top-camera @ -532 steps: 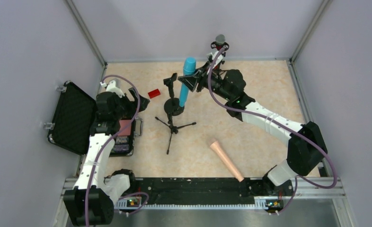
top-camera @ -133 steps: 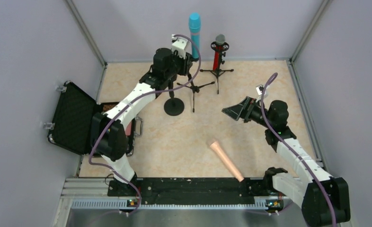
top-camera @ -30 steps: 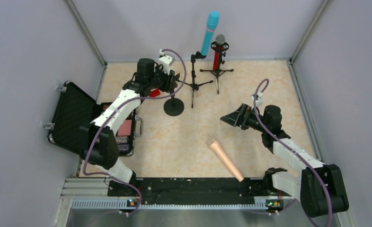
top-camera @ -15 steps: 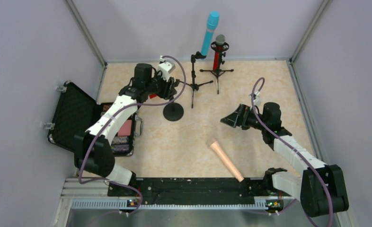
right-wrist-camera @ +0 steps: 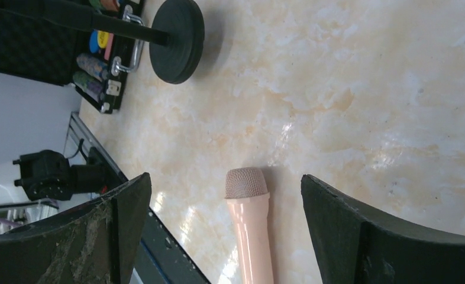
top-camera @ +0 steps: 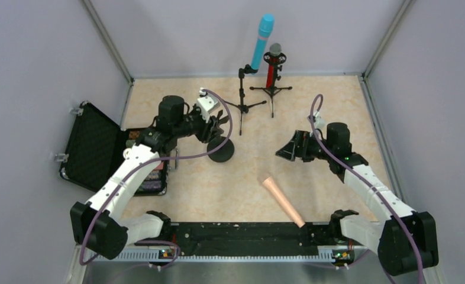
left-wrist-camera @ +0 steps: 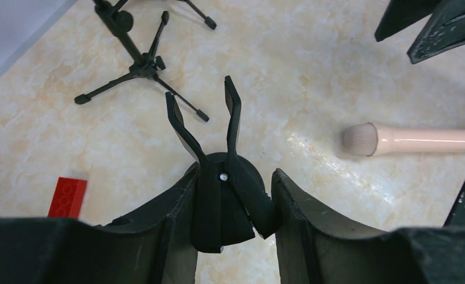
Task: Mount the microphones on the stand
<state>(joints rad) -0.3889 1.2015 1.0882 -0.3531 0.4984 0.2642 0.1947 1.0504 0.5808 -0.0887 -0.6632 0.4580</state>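
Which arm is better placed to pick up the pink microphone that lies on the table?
Right. The right pincer is open and empty, and the pink microphone lies framed between its fingers in the wrist view. The left pincer is shut on the round-base stand, so it is busy.

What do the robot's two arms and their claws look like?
Both the left arm and the right arm have white link shells and black joints. A purple cable loops along each. The left claw and right claw are black, each with two broad tapered fingers.
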